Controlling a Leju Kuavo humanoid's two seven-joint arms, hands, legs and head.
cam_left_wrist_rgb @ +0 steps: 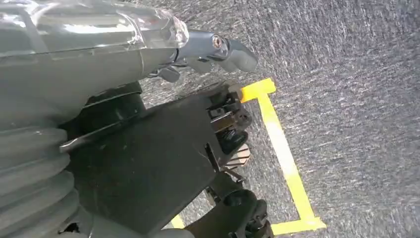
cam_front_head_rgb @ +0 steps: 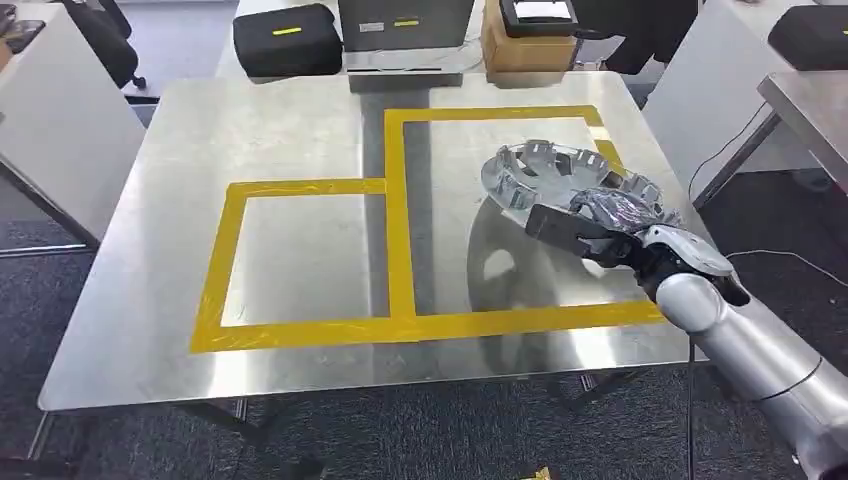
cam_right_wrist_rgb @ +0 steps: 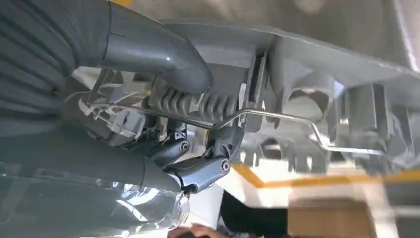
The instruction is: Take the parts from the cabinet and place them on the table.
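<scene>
grey part [cam_front_head_rgb: 560, 175] in right hand [cam_front_head_rgb: 610, 232]

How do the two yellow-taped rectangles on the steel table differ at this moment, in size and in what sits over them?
The right taped rectangle is larger and reaches further toward the table's far edge; the left taped rectangle is smaller and shorter. The right one has the grey round part, gripped by the right hand, over its right side; the left one holds nothing. Both share yellow tape and one middle strip.

Silver arm [cam_front_head_rgb: 760, 345], grey ribbed wrist cover [cam_right_wrist_rgb: 29, 64], dark fingers [cam_front_head_rgb: 575, 232].
</scene>
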